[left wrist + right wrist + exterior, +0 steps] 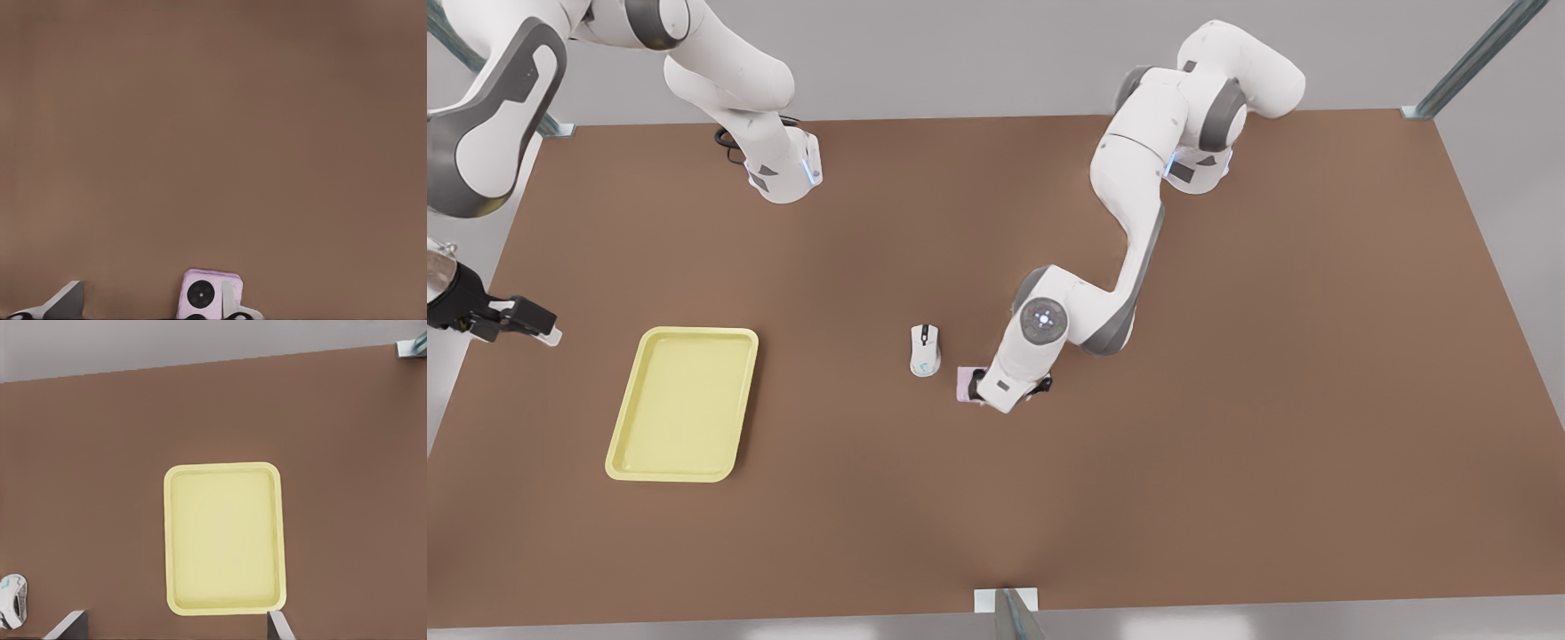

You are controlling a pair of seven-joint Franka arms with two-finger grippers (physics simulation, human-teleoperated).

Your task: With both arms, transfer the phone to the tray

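The pale pink-lilac phone (964, 384) lies flat on the brown table (1227, 400), just right of a white mouse in the front view. My left gripper (996, 391) hangs low over it and is open. In the left wrist view one fingertip (230, 300) overlaps the phone (203, 293) at its edge, and the other fingertip (67, 299) stands far off on bare table. The pale yellow tray (683, 404) lies empty at the front view's left. My right gripper (538, 324) hovers open above the table's edge beside the tray (225, 537).
A white computer mouse (925, 349) lies close beside the phone, on the tray's side, and appears in the right wrist view too (13, 600). Both arm bases (787, 173) stand along the far edge. A metal bracket (1005, 603) sits at the near edge.
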